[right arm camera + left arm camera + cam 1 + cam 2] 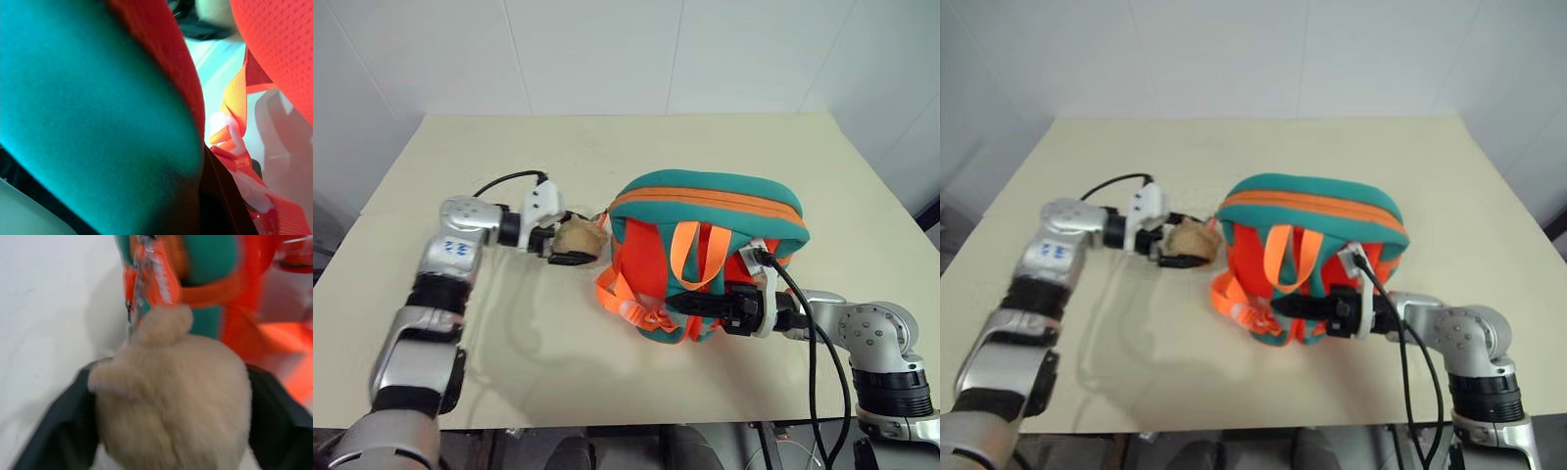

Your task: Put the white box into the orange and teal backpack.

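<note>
The left hand [570,244] has its black fingers spread wide around the tan plush bear [171,396], while the right hand [703,305] is closed on the lower edge of the orange and teal backpack [705,206] between them. The white box is nowhere visible (probably already inside the backpack), so the step looks like finishing up, with the next move likely to draw the left hand clear of the bear. Beyond both hands the pale surface [607,137] runs to a white tiled wall [607,49].

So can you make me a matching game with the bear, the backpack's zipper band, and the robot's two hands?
Things:
1. plush bear
2. backpack zipper band
3. left hand
4. right hand

Matches:
A. orange
B. tan and fluffy
C. gripping the backpack's lower edge
D. fingers on both sides of the bear

Pairs: 1-B, 2-A, 3-D, 4-C
</note>
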